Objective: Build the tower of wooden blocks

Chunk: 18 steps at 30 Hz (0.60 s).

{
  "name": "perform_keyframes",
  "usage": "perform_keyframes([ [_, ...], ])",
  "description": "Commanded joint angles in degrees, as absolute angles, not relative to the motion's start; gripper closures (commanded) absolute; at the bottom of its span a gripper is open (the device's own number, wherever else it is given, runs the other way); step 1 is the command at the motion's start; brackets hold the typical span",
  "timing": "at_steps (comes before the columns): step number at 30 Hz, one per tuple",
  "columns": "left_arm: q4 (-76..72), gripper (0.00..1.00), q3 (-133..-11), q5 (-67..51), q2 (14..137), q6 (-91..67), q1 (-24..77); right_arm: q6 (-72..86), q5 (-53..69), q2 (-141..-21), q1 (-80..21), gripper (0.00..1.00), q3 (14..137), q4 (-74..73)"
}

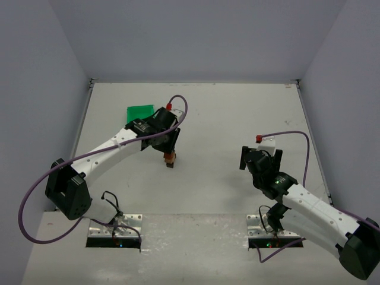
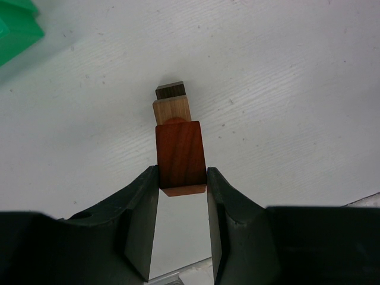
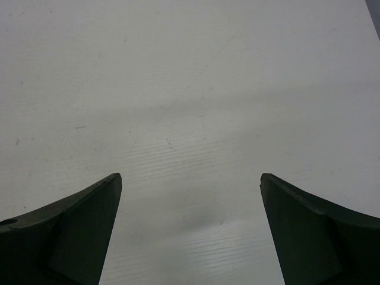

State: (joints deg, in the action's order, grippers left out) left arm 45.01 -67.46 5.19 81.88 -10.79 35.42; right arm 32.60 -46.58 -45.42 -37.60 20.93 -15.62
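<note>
Three small wooden pieces, dark, tan and reddish-brown on top, form the wood block tower [image 1: 170,159] left of the middle of the table [image 1: 225,113], where my left pincer [image 2: 182,175] reaches down gripping the reddish-brown block [image 2: 180,155], while my right pincer [image 3: 190,184] hovers wide open, empty.

A green plastic bin [image 1: 139,111] sits toward the far left of the white worktop [image 1: 237,113]. Pale grey walls [image 1: 196,35] enclose the worktop on three sides.
</note>
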Motion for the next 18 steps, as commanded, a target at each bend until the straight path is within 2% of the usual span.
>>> perform_keyframes([
  [1, 43.02, 1.00, -67.32, 5.36, 81.95, -10.64, 35.16, 33.57, -49.48, -45.00, -37.35, 0.01, 22.06, -14.77],
  [18, 42.58, 1.00, -67.14, 5.31, 82.44, -11.38, 35.16, 33.57, -49.76, -44.79, -37.40, 0.01, 21.97, -14.77],
])
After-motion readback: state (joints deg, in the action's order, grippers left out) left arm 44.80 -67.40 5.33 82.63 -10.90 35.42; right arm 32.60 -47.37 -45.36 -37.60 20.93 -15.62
